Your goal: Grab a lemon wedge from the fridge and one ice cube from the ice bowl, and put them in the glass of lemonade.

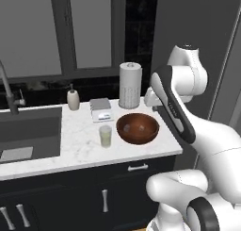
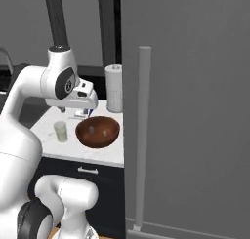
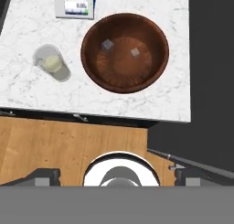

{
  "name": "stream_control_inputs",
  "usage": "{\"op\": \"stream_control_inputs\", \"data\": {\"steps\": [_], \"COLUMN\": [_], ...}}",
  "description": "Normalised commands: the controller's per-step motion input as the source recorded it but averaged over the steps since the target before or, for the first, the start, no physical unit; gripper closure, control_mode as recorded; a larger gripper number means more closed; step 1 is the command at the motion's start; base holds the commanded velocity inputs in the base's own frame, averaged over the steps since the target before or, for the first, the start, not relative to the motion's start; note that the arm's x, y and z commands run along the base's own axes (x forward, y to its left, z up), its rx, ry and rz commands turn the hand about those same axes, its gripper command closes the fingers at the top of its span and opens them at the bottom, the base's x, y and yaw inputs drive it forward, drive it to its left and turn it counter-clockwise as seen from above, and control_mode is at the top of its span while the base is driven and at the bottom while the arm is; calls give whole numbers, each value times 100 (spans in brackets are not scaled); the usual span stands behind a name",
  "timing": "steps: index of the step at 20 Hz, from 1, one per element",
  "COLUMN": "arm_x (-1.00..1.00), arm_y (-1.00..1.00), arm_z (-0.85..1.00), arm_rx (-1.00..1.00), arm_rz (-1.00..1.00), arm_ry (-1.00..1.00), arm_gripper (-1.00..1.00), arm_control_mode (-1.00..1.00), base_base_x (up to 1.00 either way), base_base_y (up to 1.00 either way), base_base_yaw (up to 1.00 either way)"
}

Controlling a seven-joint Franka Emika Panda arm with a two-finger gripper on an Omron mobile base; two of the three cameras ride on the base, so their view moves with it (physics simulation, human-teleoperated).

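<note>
Bowl below me: the ice bowl [image 3: 124, 52] sits on the marble counter [image 3: 27, 31], two ice cubes in it, one ice cube [image 3: 108, 45] left of centre, another [image 3: 135, 52] beside it, apart; the glass of lemonade [image 3: 52, 63] stands just left of the bowl, not touching; a small scale [image 3: 75, 6] lies beyond them; my pincer [image 2: 73, 106] hovers high up in front of the counter, on the near side of the bowl, and I cannot tell how wide it stands or see anything in it; the fridge [image 2: 195, 111] is shut, its bar handle [image 2: 142, 135] upright at my right; a paper towel roll [image 1: 130, 85] stands at the back.
</note>
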Motion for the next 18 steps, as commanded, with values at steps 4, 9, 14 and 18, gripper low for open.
{"op": "stream_control_inputs", "data": {"steps": [4,9,14,18], "arm_x": [0,0,0,0], "arm_y": [0,0,0,0], "arm_z": [0,0,0,0], "arm_rx": [0,0,0,0], "arm_rz": [0,0,0,0], "arm_ry": [0,0,0,0], "arm_gripper": [-100,-100,-100,-100], "arm_control_mode": [100,100,100,100], "base_base_x": [62,56,37,54], "base_base_y": [26,44,80,27], "base_base_yaw": [-10,-10,-2,-3]}}
